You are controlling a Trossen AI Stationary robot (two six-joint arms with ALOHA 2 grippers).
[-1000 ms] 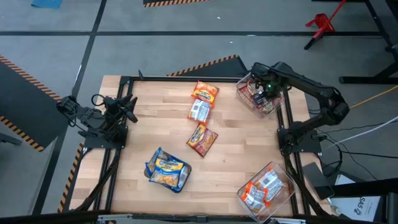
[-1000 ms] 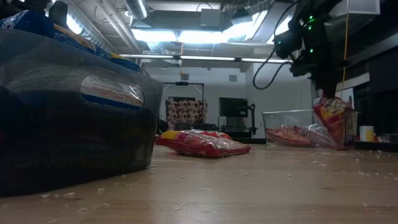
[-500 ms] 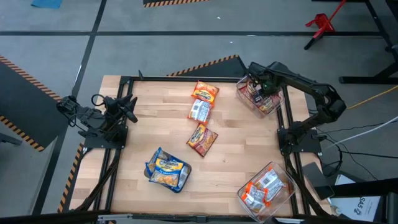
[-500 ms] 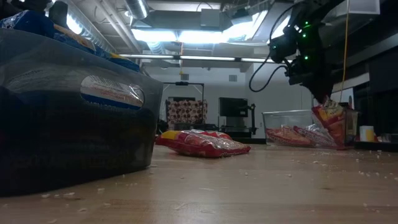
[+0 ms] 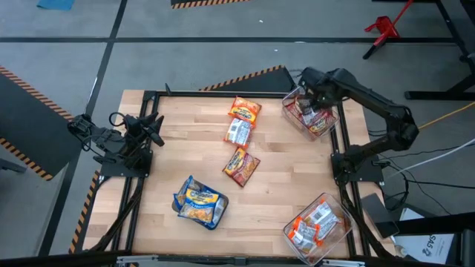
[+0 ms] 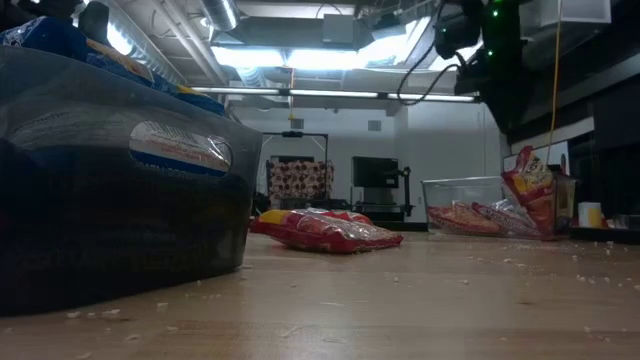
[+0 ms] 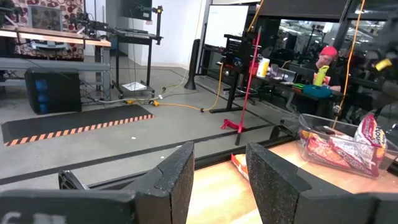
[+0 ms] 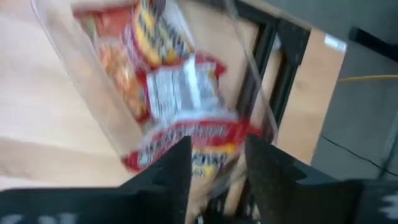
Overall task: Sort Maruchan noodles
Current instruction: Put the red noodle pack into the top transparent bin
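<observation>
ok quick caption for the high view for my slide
Right gripper open above the clear bin of red noodle packets; three packets remain mid-table, left gripper idle.

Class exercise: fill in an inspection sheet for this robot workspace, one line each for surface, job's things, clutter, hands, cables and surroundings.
Surface: wooden table, crumbs scattered in the low view.
Job's things: three loose packets mid-table; red packets in the far right bin; orange-and-white ones in the near right bin; blue-yellow ones in the near left bin.
Clutter: nothing seen.
Hands: right hand above the far right bin, fingers apart, empty; left hand at the left edge, open.
Cables: orange cable on the floor, right.
Surroundings: hazard tape on the floor; seated person in the background.
</observation>
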